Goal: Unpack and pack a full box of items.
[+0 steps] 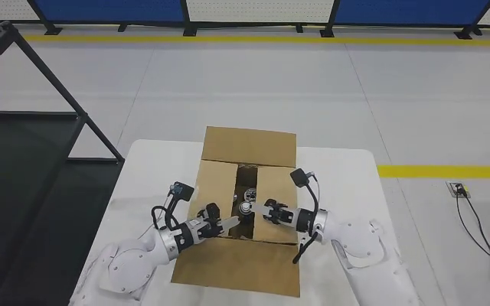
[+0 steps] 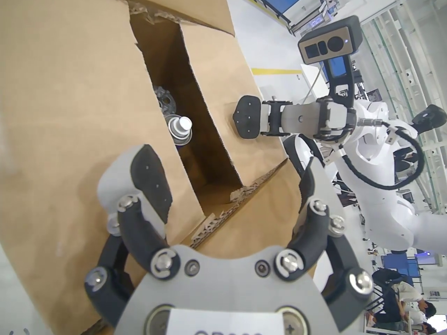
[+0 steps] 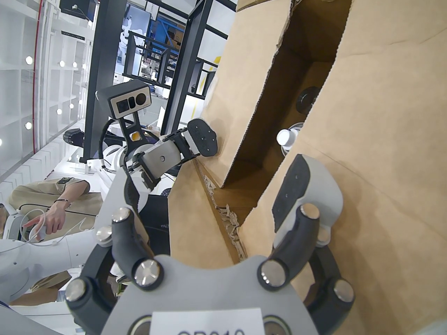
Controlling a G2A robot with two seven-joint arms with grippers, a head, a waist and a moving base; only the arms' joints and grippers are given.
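Two hands hover over the cardboard box [image 1: 249, 145], which sits on the white surface [image 1: 149, 172] with its far and near flaps folded out. The left hand [image 2: 228, 169] is spread wide at the edge of the left inner flap; the right hand [image 3: 214, 176] is likewise spread by the right inner flap. Between those flaps a gap shows a white-capped bottle [image 2: 180, 127] and a dark round item [image 2: 164, 98] inside the box.
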